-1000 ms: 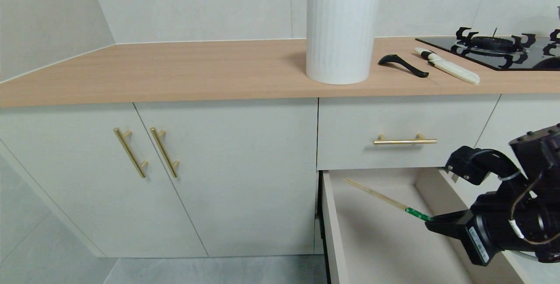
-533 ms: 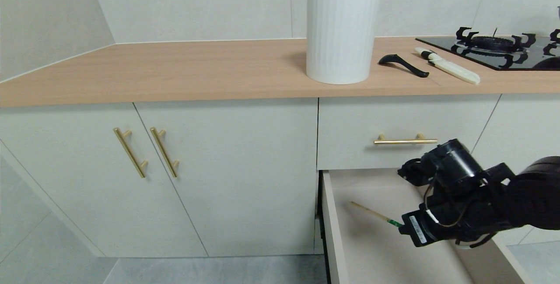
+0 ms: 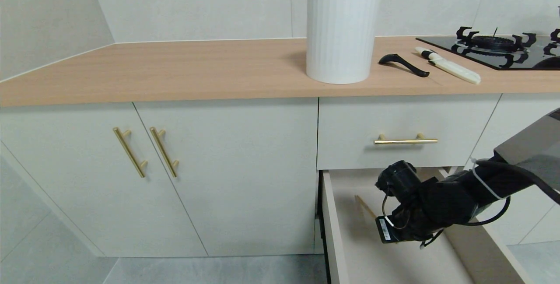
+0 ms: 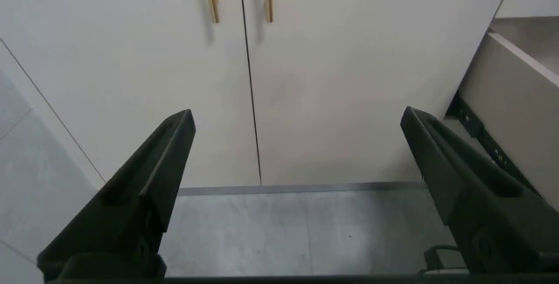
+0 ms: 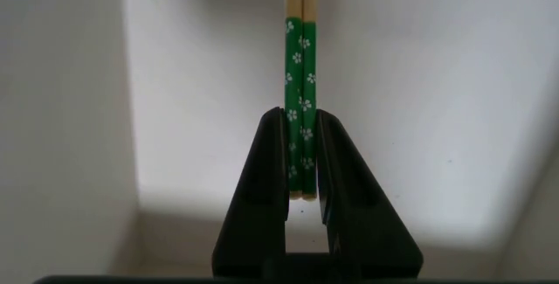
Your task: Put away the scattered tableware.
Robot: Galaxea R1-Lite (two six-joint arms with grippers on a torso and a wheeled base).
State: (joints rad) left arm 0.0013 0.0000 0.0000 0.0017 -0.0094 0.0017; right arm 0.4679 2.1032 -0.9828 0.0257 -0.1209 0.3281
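Observation:
My right gripper (image 3: pixel 381 225) is inside the open lower drawer (image 3: pixel 333 227), shut on a pair of wooden chopsticks (image 3: pixel 363 205) with green flowered ends. The right wrist view shows the chopsticks (image 5: pixel 301 74) clamped between the two black fingers (image 5: pixel 262 170), tips pointing into the pale drawer. On the wooden counter lie a black spoon (image 3: pixel 403 64) and a white-handled knife (image 3: pixel 447 65). My left gripper (image 4: pixel 297 144) hangs open and empty low in front of the cabinet doors.
A tall white ribbed container (image 3: pixel 341 28) stands on the counter left of the spoon. A black gas hob (image 3: pixel 494 47) sits at the far right. The upper drawer with a gold handle (image 3: pixel 405 141) is closed. Two cabinet doors (image 3: pixel 166 170) are closed.
My right arm has swung left and down into the drawer, carrying the chopsticks with it. Less of the chopsticks shows past the wrist now. The spoon and knife have not moved.

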